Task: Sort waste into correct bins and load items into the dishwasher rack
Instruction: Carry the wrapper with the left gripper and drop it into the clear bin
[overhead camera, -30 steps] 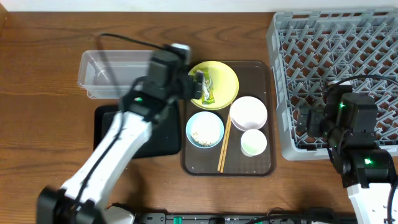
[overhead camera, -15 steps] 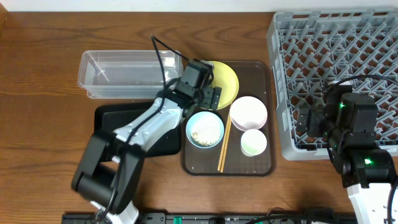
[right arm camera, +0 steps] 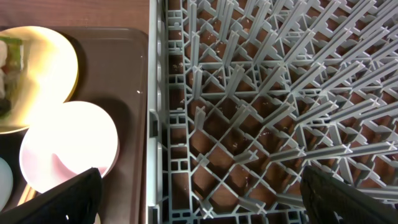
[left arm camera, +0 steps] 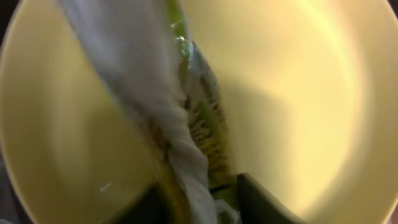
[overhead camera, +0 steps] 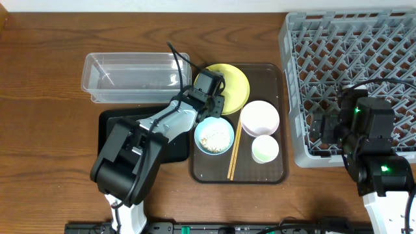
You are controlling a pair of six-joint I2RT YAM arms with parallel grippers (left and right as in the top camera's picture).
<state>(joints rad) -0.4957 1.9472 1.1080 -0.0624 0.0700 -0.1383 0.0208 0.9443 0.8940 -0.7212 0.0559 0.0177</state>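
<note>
My left gripper [overhead camera: 211,99] is down on the round yellow plate [overhead camera: 235,79], hiding the waste there from overhead. In the left wrist view the green-and-yellow snack wrapper [left arm camera: 204,121] lies pinched between my dark fingers [left arm camera: 264,202], close over the plate [left arm camera: 311,93]. Rice scraps sit in the light blue bowl [overhead camera: 214,135]. Beside it are the chopsticks [overhead camera: 234,151], the white bowl [overhead camera: 260,117] and the small cup [overhead camera: 265,149]. My right gripper [right arm camera: 205,199] hangs open over the left edge of the dishwasher rack [right arm camera: 261,93], holding nothing.
All the dishes stand on a brown serving tray [overhead camera: 273,78]. The clear tub [overhead camera: 123,75] lies at the back left, with the flat black tray [overhead camera: 107,120] in front of it, partly under my left arm. The grey rack [overhead camera: 351,52] fills the right side.
My left arm swung right and settled onto the yellow plate, and its jaws closed from wide open onto the wrapper. The right arm has not moved.
</note>
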